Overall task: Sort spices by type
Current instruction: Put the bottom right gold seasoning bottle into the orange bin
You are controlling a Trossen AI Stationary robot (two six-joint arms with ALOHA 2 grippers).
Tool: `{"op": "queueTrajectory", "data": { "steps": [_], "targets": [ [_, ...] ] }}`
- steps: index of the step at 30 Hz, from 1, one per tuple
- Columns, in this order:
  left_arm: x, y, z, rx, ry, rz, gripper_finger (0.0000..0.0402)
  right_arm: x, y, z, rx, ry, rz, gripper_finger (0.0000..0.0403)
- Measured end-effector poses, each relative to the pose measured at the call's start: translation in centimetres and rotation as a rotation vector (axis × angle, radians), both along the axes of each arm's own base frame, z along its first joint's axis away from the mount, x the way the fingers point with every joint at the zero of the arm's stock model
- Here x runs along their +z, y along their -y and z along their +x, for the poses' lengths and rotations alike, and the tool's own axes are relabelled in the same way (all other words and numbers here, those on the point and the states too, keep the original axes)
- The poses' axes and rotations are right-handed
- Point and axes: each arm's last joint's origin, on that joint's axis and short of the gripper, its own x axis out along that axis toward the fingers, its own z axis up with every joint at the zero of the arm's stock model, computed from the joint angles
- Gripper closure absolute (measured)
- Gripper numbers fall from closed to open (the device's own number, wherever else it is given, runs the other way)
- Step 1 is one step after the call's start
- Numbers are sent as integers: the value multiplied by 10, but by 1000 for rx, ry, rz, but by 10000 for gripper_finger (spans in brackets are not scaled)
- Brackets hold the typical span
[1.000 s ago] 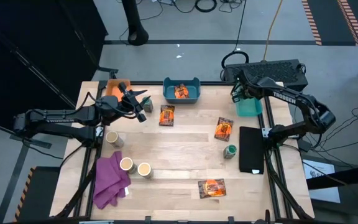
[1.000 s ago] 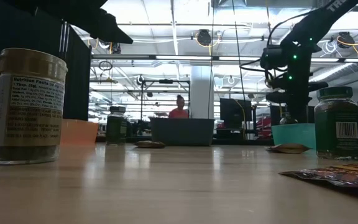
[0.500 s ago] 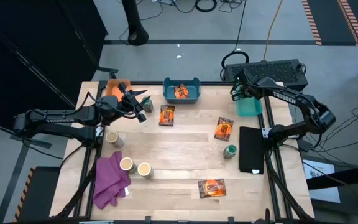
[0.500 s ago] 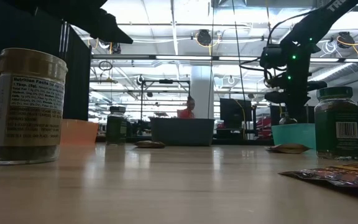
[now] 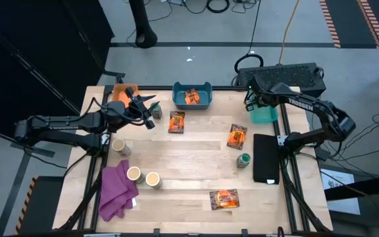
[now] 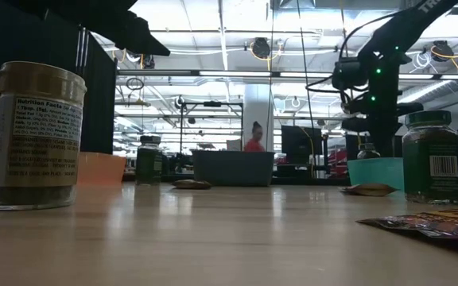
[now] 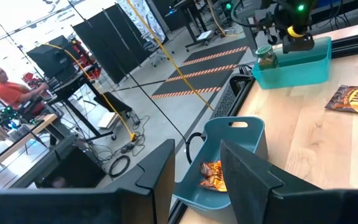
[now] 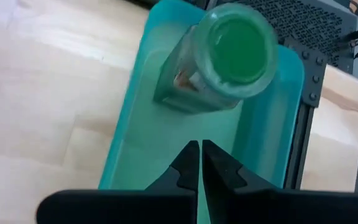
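My right gripper [image 8: 200, 163] is shut and hangs over the teal bin [image 8: 135, 130] at the table's far right. It touches nothing. A dark-green jar [image 8: 232, 56] stands inside that bin. My left gripper [image 7: 196, 149] is open and held level above the far left of the table [image 5: 151, 105], with nothing between its fingers. Another green jar [image 5: 156, 112] stands on the table below it, next to the orange bin [image 5: 120, 92]. One orange packet [image 5: 191, 97] lies in the blue bin [image 5: 206, 102].
Packets lie on the table [image 5: 176, 122], [image 5: 237, 136], [image 5: 224, 199]. A green jar [image 5: 243, 160] stands by a black slab [image 5: 266, 158]. Three tan jars [image 5: 118, 145], [image 5: 134, 174], [image 5: 152, 179] stand beside the purple cloth [image 5: 117, 191]. A person shows in the room behind [image 6: 254, 139].
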Motion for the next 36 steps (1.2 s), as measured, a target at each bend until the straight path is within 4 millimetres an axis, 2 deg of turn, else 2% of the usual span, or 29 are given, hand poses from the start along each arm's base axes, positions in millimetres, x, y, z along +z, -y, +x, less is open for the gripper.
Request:
{"op": "queueTrajectory", "data": {
  "steps": [8,13,18,21,29,36],
  "targets": [
    [1,0,0,0,11,1,268,19,-33,17,102,103,-61,403],
    [3,1,1,-56,34,-4,268,37,-58,31,217,234,-145,403],
    [5,3,3,-125,78,-30,268,54,-82,53,351,405,-257,403],
    [6,3,3,-136,103,-49,268,60,-96,66,434,451,-336,403],
    [7,3,3,-134,121,-70,268,64,-135,102,670,560,-439,403],
    [7,3,3,-133,123,-74,268,55,-164,131,1065,699,-304,403]
  ]
}}
